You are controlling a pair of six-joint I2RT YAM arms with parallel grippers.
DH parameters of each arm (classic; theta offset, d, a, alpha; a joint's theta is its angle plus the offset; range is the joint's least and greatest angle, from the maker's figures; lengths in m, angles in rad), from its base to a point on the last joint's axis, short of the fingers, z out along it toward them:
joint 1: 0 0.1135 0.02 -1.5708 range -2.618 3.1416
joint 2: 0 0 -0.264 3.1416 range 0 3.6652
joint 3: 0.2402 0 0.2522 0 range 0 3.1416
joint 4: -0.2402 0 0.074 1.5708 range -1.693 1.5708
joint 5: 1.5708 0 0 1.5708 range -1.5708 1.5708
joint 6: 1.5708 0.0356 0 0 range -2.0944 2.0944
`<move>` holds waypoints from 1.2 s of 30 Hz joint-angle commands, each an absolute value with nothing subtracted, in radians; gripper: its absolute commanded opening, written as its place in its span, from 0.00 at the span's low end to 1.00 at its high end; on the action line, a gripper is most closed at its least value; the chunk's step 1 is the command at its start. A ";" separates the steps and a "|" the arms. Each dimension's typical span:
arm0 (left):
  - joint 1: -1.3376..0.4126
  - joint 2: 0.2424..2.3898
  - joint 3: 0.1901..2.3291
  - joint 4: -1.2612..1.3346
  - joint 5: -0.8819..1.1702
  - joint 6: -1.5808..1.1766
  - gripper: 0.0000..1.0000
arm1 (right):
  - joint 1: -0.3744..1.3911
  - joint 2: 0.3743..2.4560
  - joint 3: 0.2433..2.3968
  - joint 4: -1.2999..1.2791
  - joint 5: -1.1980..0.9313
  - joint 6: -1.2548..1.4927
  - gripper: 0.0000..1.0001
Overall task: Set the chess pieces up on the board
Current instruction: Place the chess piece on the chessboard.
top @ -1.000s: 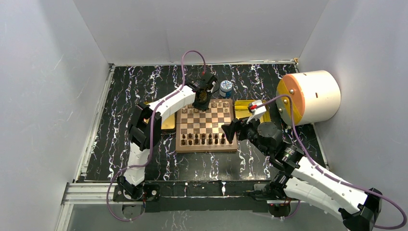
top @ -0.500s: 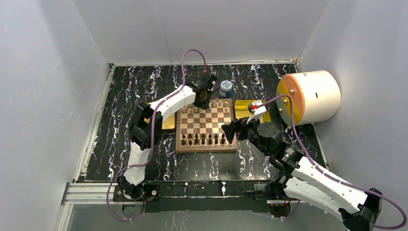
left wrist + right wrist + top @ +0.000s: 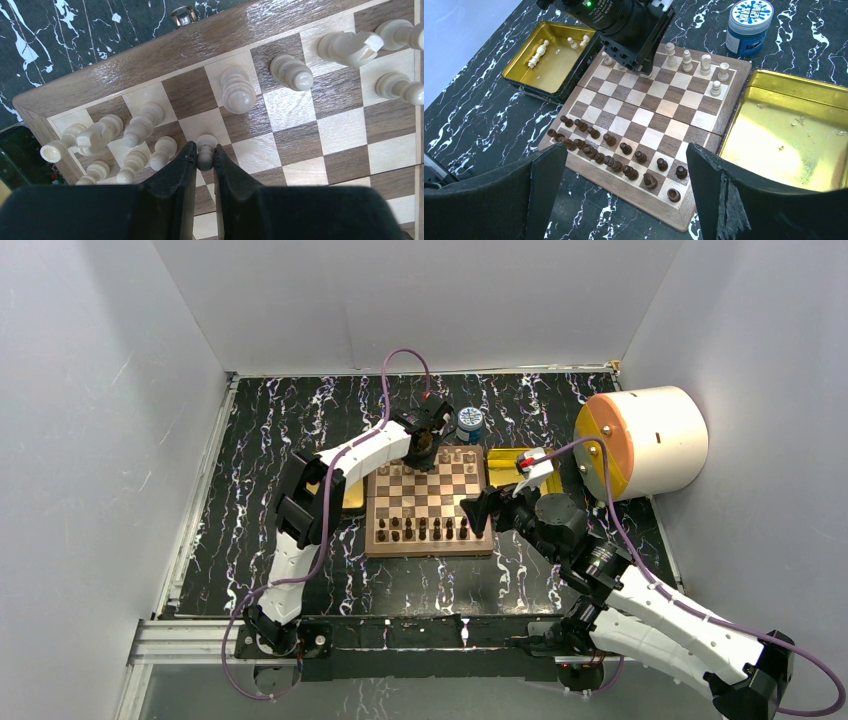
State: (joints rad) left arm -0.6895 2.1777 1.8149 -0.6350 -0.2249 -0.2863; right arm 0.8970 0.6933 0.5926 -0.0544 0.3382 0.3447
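My left gripper (image 3: 204, 152) is shut on a cream pawn (image 3: 205, 145), held by its head over a light square of the board (image 3: 150, 55). Whether its base touches the square I cannot tell. Several chess pieces (image 3: 135, 131) crowd the corner to its left, and a tall piece (image 3: 236, 90), a bishop (image 3: 291, 71) and a knight (image 3: 350, 47) stand along the back row. From above, the left gripper (image 3: 424, 443) sits over the far edge of the board (image 3: 430, 495). My right gripper (image 3: 624, 165) hangs open and empty above the board's right edge.
Dark brown pieces (image 3: 596, 152) fill the two near rows. A gold tray (image 3: 519, 75) left of the board holds loose cream pieces (image 3: 539, 52). Another gold tray (image 3: 789, 125) lies at the right, a blue-and-white jar (image 3: 749, 25) behind the board, and a big white cylinder (image 3: 650, 435) at the far right.
The left arm has shifted a little, its elbow moving right and the gripper lowering towards the board with the pawn still in it. The right arm has not moved.
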 commanded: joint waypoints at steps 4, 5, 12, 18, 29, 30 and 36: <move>-0.692 2.174 1.817 -0.631 -0.256 -0.268 0.10 | 0.898 0.694 0.616 -0.020 0.351 0.354 0.99; -0.691 2.176 1.819 -0.632 -0.255 -0.267 0.10 | 0.897 0.695 0.614 -0.020 0.350 0.354 0.99; -0.692 2.181 1.818 -0.629 -0.249 -0.267 0.13 | 0.899 0.700 0.615 -0.016 0.352 0.351 0.99; -0.692 2.181 1.812 -0.629 -0.254 -0.264 0.16 | 0.898 0.705 0.616 -0.011 0.350 0.351 0.99; -0.690 2.183 1.815 -0.629 -0.255 -0.257 0.14 | 0.899 0.711 0.613 -0.008 0.344 0.362 0.99; -0.692 2.183 1.813 -0.628 -0.256 -0.258 0.14 | 0.898 0.710 0.612 -0.008 0.345 0.363 0.99; -0.692 2.187 1.810 -0.621 -0.258 -0.259 0.14 | 0.899 0.703 0.612 -0.008 0.349 0.362 0.99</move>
